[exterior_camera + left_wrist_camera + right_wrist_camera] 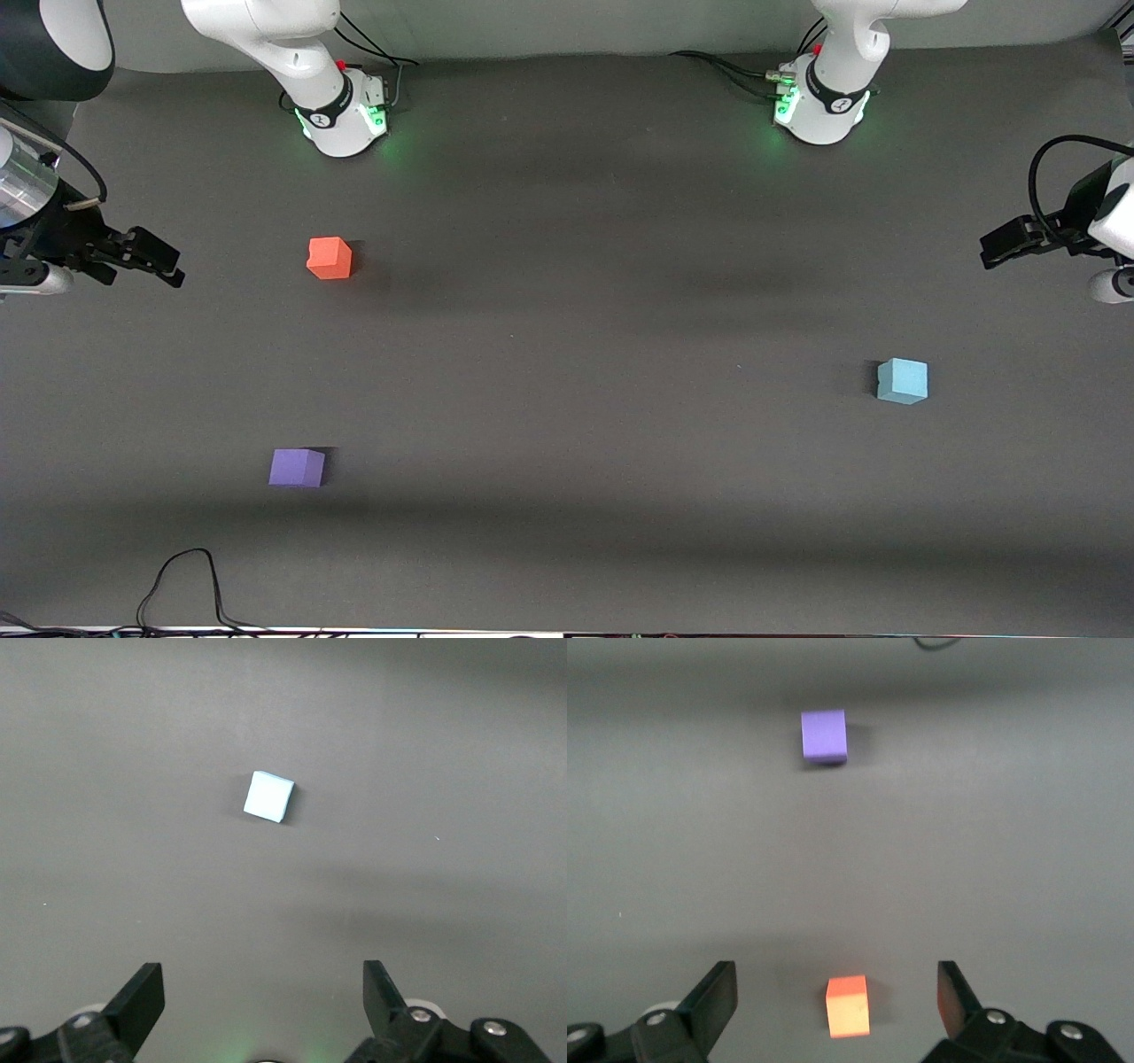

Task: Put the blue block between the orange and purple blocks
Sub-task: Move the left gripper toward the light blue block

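The blue block [902, 381] sits on the dark grey table toward the left arm's end; it also shows in the left wrist view [268, 796]. The orange block [330, 258] and the purple block [297, 467] sit toward the right arm's end, the purple one nearer the front camera, with bare table between them. Both show in the right wrist view, orange [848, 1006] and purple [824, 735]. My left gripper [997, 248] [264, 992] is open and empty, raised over the table's end. My right gripper [168, 263] [834, 983] is open and empty, raised over the table beside the orange block.
The two arm bases [341, 115] [824, 106] stand along the table edge farthest from the front camera. A black cable [186, 580] loops onto the table at the edge nearest the front camera, near the purple block.
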